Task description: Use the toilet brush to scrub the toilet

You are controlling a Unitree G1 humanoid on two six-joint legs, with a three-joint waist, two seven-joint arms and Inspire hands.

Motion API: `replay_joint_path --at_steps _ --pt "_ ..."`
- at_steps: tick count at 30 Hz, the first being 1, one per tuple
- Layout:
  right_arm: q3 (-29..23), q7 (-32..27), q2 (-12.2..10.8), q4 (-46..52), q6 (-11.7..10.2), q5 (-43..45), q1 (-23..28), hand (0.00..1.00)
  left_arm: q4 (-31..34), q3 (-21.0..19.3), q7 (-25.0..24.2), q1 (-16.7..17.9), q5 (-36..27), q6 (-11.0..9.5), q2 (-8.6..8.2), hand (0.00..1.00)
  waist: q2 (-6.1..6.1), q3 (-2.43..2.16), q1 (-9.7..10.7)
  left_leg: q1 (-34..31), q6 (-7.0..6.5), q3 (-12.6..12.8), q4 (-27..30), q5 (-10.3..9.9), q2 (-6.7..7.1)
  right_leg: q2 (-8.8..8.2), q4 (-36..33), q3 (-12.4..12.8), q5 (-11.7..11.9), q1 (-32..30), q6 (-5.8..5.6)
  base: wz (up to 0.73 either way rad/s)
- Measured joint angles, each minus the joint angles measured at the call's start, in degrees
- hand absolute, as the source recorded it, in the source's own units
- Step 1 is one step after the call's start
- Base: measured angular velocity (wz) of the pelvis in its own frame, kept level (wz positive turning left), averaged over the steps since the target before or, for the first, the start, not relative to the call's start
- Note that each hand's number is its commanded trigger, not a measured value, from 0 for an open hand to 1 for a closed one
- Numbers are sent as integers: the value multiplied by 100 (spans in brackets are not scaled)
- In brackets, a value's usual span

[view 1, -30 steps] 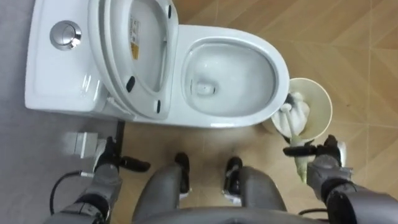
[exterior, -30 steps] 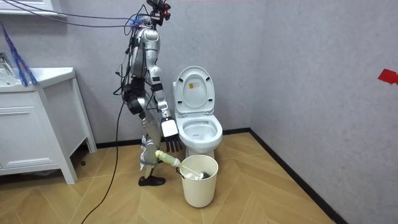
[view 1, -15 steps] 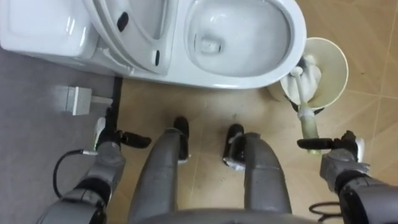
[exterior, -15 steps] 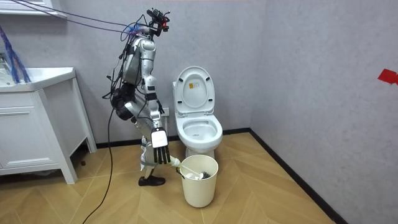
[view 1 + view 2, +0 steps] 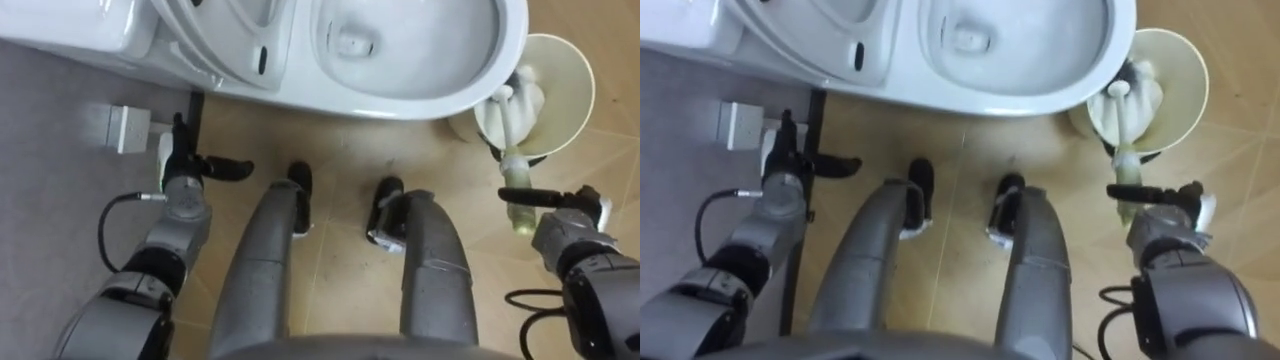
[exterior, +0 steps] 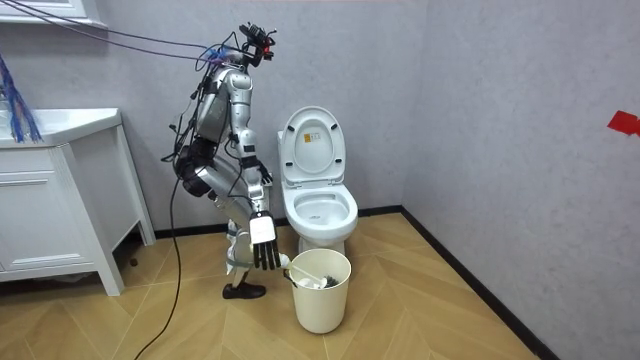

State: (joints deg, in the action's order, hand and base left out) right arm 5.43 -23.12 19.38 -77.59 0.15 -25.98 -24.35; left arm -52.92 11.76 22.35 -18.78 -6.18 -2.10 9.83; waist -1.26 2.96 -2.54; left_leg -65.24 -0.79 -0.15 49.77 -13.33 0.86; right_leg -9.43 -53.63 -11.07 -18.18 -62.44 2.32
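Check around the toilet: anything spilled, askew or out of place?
No spill shows on the floor. The brush leans askew in the bucket among crumpled white stuff, its handle hanging over the rim beside the open right hand. The left hand hangs open by the toilet.

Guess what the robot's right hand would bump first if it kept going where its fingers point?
Probably the brush handle leaning out of the bucket: the right hand's fingers overlap it in view, though depth is unclear.
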Motion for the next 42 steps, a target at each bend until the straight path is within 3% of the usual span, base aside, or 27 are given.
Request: replay_joint_path --at_steps 4,13,20,21,23,24,28,33,42 --pt "218 18 74 11 2 7 -51 0 34 195 -1 -174 13 -7 18 0 -25 8 -91 -260 18 -6 186 -35 6 -31 -214 -7 -63 -264 30 2" --pt "232 218 140 -3 -28 -27 -270 0 73 301 -19 -182 8 -39 35 0 -127 50 -111 -696 45 -18 427 -79 44 -140 -573 -12 -202 -711 104 6" --pt "212 343 207 -4 -51 25 -262 0 226 299 -41 -87 11 -89 60 0 -136 52 -106 -928 54 -15 642 -175 51 -162 -774 21 -269 -950 128 -1" --pt "217 380 212 -5 -48 17 -260 9 226 298 -39 -67 11 -89 64 0 -137 51 -108 -935 55 -12 694 -207 62 -161 -825 47 -297 -965 118 0" --pt "218 456 231 -4 -48 -19 -260 80 233 298 -32 -70 7 -98 78 0 -140 50 -110 -969 56 -8 708 -212 79 -160 -850 78 -313 -1011 100 0" --pt "220 468 237 -14 -48 -33 -260 100 235 298 -23 -72 8 -101 94 0 -145 48 -118 -1012 54 -8 745 -216 79 -161 -883 80 -317 -1051 98 0" --pt "248 551 248 -61 -27 -82 -242 100 231 303 -11 -62 0 -101 108 0 -151 51 -177 -1061 54 -4 891 -276 88 -161 -1028 121 -381 -1109 86 -1" --pt "463 581 296 -49 -6 -152 -189 100 278 439 -12 -44 -117 -102 134 0 -244 45 -250 -1131 55 -9 999 -319 89 -169 -1131 130 -431 -1170 83 0" --pt "509 644 296 -54 19 -164 -155 100 301 543 -18 -13 -112 -104 183 0 -255 45 -256 -1136 54 10 1007 -331 90 -173 -1158 148 -447 -1189 85 0"
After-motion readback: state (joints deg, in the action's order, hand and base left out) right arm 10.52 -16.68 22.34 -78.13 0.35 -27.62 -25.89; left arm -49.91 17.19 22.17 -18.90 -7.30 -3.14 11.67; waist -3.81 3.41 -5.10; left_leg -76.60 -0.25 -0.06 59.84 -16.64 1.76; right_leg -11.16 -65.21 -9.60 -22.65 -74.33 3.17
